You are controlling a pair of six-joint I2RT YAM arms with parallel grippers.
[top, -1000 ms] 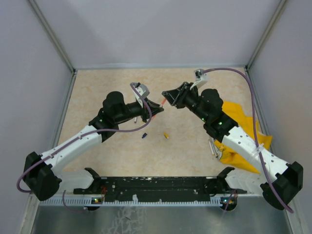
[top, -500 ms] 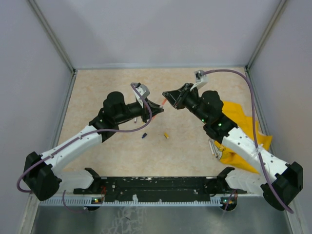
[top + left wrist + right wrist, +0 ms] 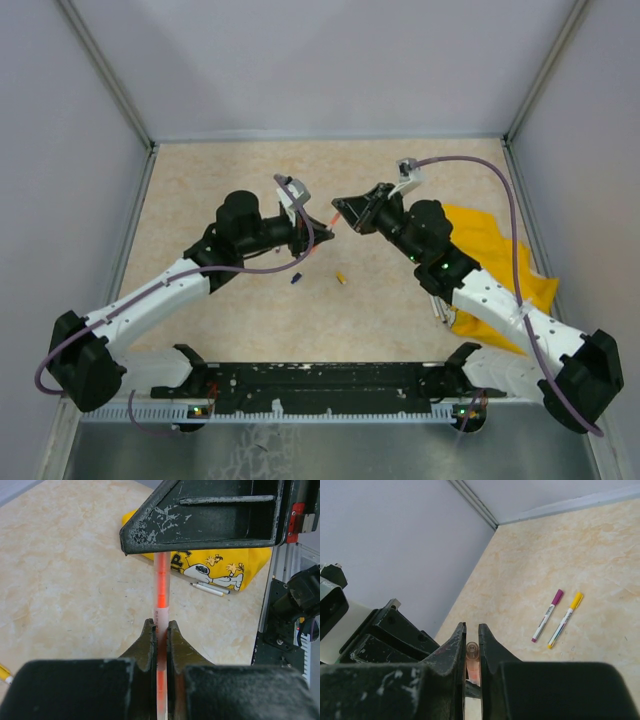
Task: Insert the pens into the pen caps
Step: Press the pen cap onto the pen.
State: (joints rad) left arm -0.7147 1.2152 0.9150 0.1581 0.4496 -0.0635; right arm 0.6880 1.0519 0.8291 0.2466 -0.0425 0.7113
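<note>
An orange-pink pen (image 3: 161, 592) spans the gap between my two grippers above the middle of the table, seen from above as a short orange line (image 3: 327, 221). My left gripper (image 3: 160, 626) is shut on its barrel. My right gripper (image 3: 472, 630) is shut on a translucent orange-pink pen cap (image 3: 472, 651) at the pen's far end; how far the tip sits inside is hidden. From above the left gripper (image 3: 312, 232) and right gripper (image 3: 345, 212) nearly touch. A dark blue cap (image 3: 296, 278) and a yellow cap (image 3: 341, 278) lie on the table below them.
A yellow cartoon-print cloth (image 3: 500, 262) lies at the right, with thin pens (image 3: 210, 588) at its edge. A purple-capped pen (image 3: 547, 615) and a yellow-capped pen (image 3: 565, 619) lie side by side on the table. Grey walls enclose the table.
My right gripper has shut on the far end of the orange-pink pen and shifted slightly toward the left gripper. The left gripper kept its hold.
</note>
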